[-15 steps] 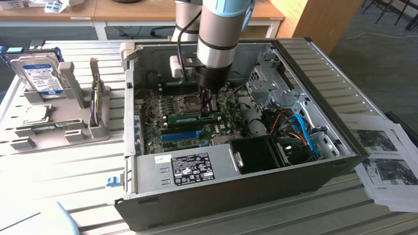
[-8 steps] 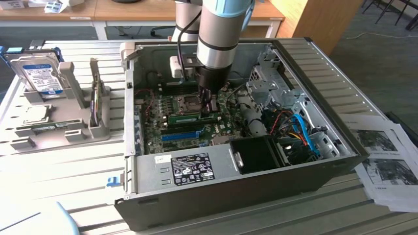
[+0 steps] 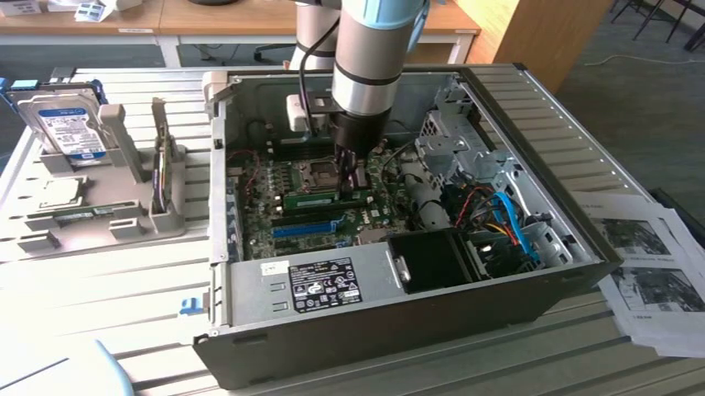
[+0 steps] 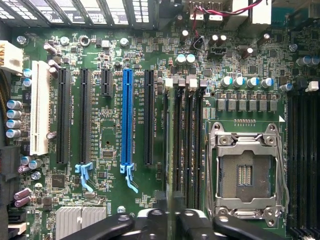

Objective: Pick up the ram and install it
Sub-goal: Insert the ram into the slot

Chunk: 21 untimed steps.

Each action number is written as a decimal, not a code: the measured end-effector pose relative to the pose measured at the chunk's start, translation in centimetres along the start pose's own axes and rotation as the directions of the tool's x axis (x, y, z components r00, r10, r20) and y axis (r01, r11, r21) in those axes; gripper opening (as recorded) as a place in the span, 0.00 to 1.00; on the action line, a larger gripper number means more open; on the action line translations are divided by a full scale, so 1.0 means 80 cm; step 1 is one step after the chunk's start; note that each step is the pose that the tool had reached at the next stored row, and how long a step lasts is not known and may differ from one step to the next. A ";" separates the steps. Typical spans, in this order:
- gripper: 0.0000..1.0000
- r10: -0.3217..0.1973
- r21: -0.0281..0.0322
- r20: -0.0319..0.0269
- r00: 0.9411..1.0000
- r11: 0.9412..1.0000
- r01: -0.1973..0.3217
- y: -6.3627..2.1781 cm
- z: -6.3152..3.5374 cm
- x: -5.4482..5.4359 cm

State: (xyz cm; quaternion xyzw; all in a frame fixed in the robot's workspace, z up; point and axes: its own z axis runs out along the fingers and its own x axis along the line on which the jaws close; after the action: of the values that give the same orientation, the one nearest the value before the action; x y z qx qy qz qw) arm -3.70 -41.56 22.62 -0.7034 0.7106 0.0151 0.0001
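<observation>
Slatted grey bench (image 3: pixel 132 297) carries an open computer case (image 3: pixel 529 124) lying on its side, with an office floor and wooden desks behind. On the exterior view's left I see a grey holder (image 3: pixel 121 165) with a silver hard drive (image 3: pixel 66 124) standing in it, and printed sheets (image 3: pixel 650 264) lie on that view's right. My arm reaches straight down into the case. The tool (image 3: pixel 350 172) grips the ram (image 3: pixel 322 199), holding it on edge at the memory slots between the processor socket (image 3: pixel 322 173) and the long blue slot (image 3: pixel 303 228). From the wrist view, the tool's fingers (image 4: pixel 150 217) look closed on the thin ram stick, over the motherboard (image 4: pixel 100 45).
</observation>
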 end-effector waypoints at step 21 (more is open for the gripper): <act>0.24 0.000 0.000 0.000 1.000 1.000 0.000 0.000 -0.011 0.000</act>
State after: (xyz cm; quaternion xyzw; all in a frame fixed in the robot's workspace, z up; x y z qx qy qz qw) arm -3.70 -41.56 23.50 -0.7034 0.7106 0.0151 0.0000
